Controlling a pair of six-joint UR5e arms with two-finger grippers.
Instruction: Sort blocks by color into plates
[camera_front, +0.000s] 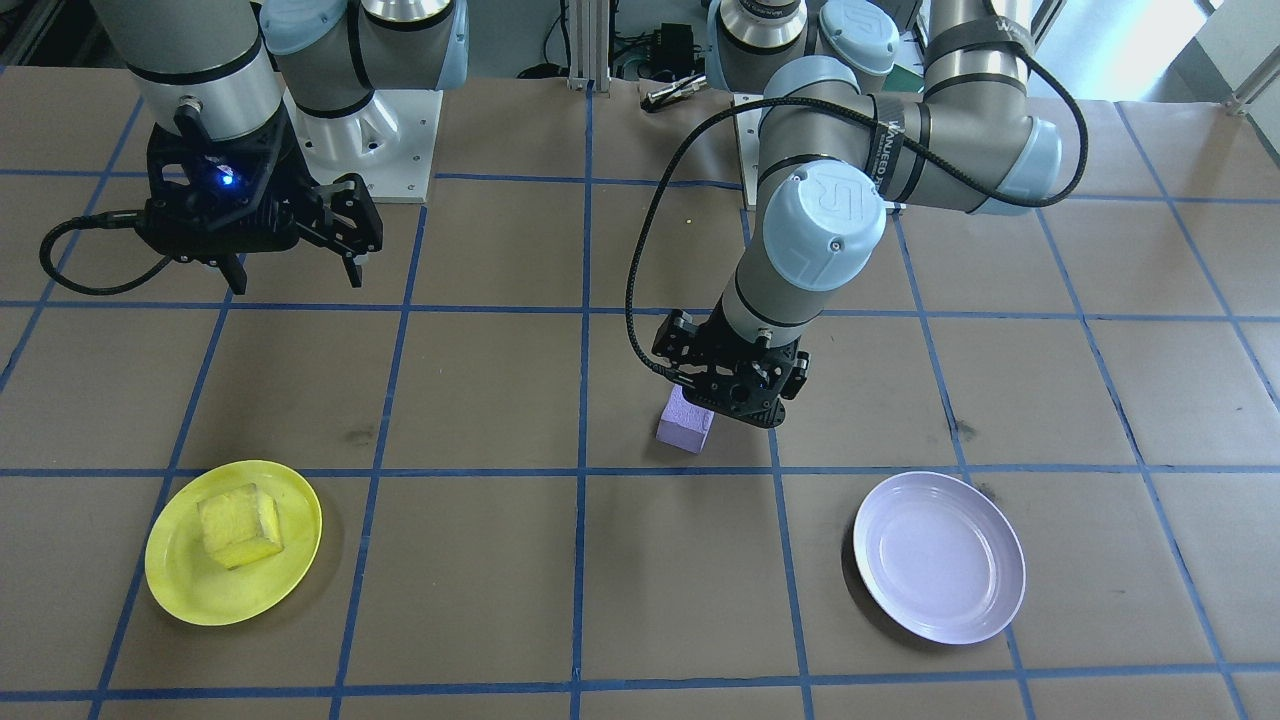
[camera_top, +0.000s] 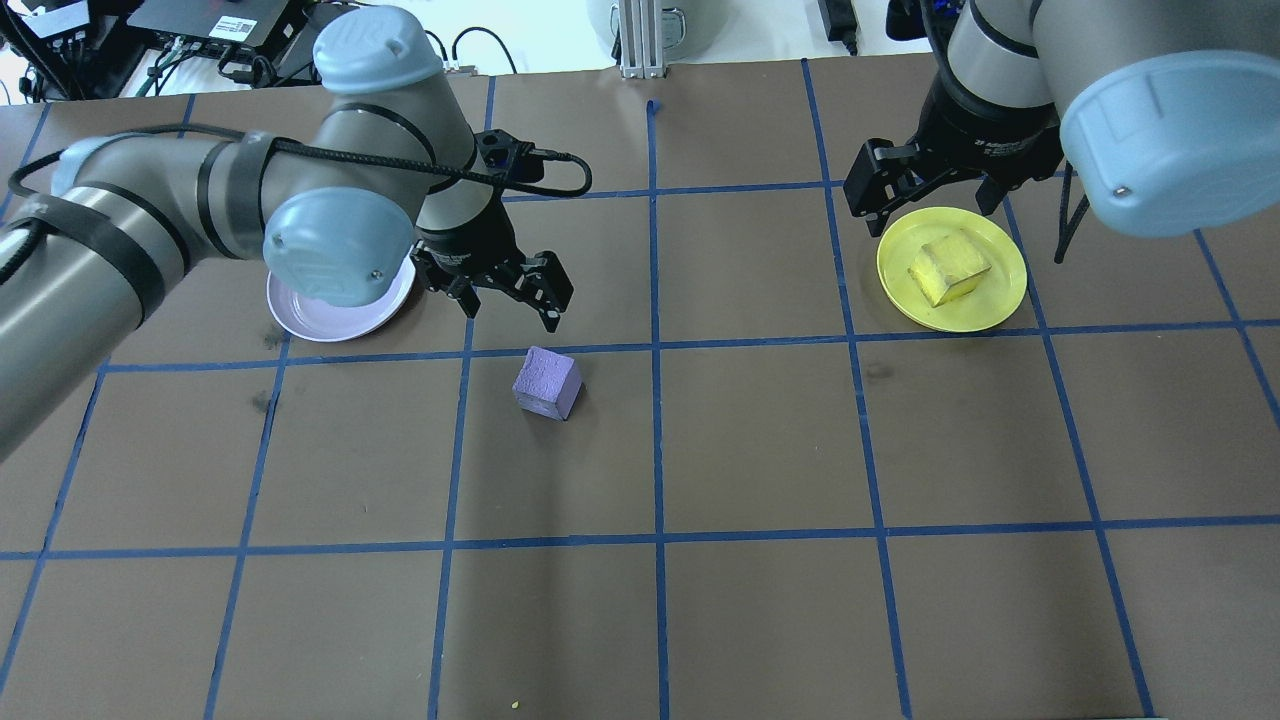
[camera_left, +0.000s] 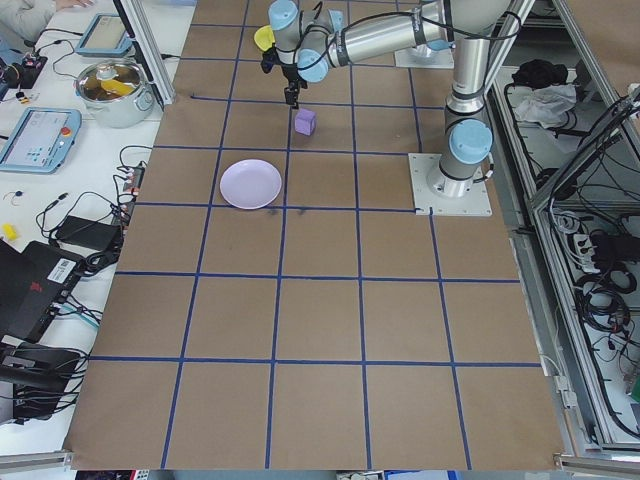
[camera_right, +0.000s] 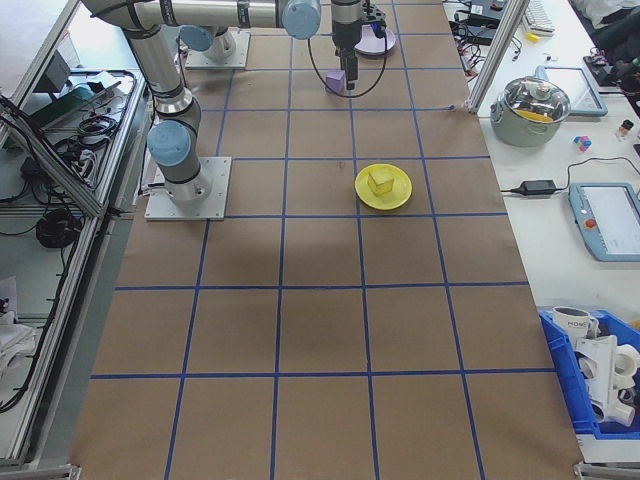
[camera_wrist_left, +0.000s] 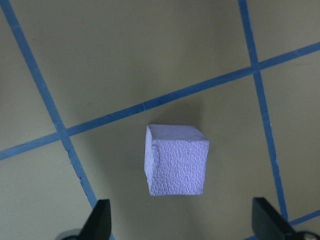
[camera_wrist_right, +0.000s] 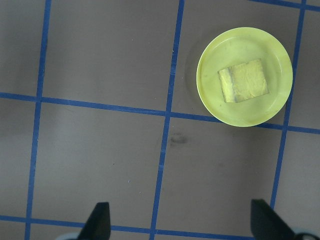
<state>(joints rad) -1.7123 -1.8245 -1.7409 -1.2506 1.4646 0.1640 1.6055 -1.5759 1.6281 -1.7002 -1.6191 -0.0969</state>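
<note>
Right under the left wrist camera sits the purple block (camera_wrist_left: 176, 160), dead centre of that frame, resting on the brown table (camera_wrist_left: 150, 60) just below a blue tape line (camera_wrist_left: 165, 100), with the two fingertips (camera_wrist_left: 99, 220) poking in at the bottom corners, spread wide on either side and touching nothing. Over to the overhead view, sweeping from the left: the left arm (camera_top: 150, 220) reaches in from the left edge, its elbow covering part of the lavender plate (camera_top: 320, 320), which shows bare where visible. Just right of that, the left gripper (camera_top: 510, 300) hangs with jaws wide apart and empty, above and a touch behind the purple block (camera_top: 547, 383), which sits on the table near centre, apart from both plates. Moving on to the upper right, the right gripper (camera_top: 925, 190) is raised near the yellow plate (camera_top: 985, 300), fingers spread wide, holding nothing. The yellow block (camera_top: 949, 267) sits inside the yellow plate, slightly askew. In the front-facing view the lavender plate (camera_front: 940, 557) lies lower right, well apart from the purple block (camera_front: 685, 422) at centre.
</note>
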